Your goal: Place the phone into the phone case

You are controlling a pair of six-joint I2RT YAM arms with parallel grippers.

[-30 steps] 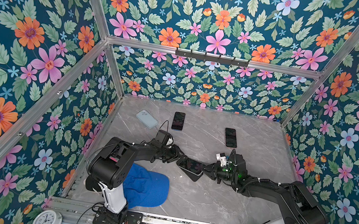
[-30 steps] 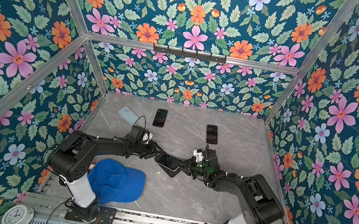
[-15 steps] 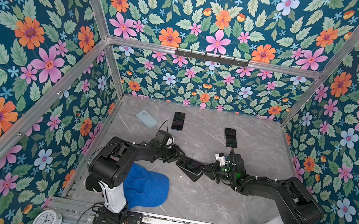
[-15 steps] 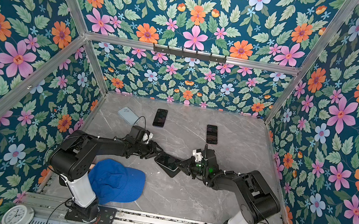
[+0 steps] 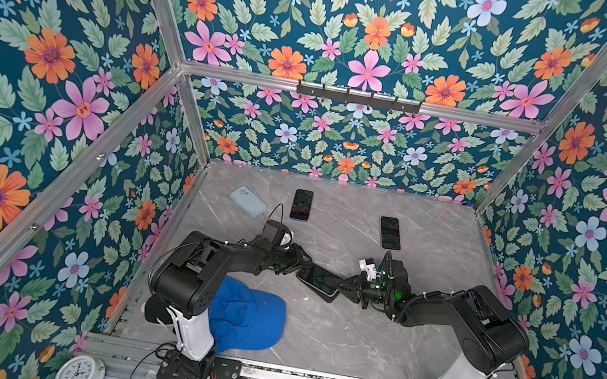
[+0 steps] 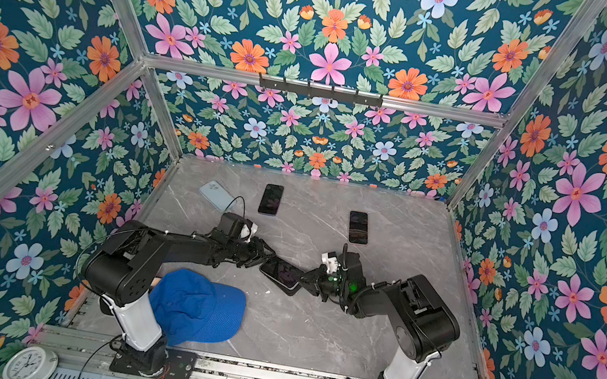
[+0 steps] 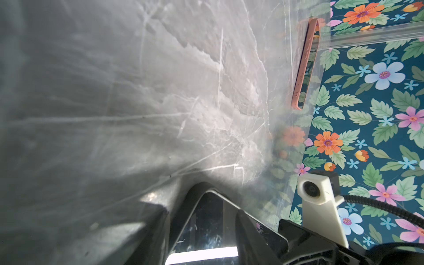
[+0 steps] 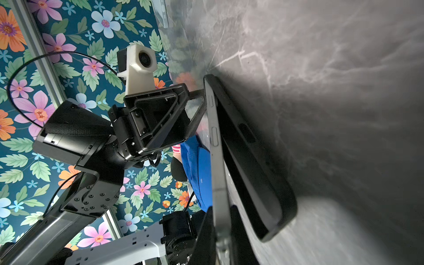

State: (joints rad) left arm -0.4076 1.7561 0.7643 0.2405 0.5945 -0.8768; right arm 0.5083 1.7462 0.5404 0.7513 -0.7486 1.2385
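Left gripper (image 5: 299, 265), half-spread, clasps the phone case (image 8: 259, 179) at its ten o'clock end, apparently steadying it on the table (image 5: 352, 334). The phone (image 5: 319, 280) tilts into it, pinched narrowly at four o'clock by the right gripper (image 5: 343, 290), likely for pressing down.

On my feed, glossy glass face on the phone (image 5: 319, 280), matt black phone case (image 8: 252, 172), probably soft plastic, polished grey marble-look tabletop (image 5: 350, 346), blue mesh cloth cap (image 5: 254, 317) at 7 o'clock, brushed metal frame rail (image 5: 229, 74) at 12 o'clock
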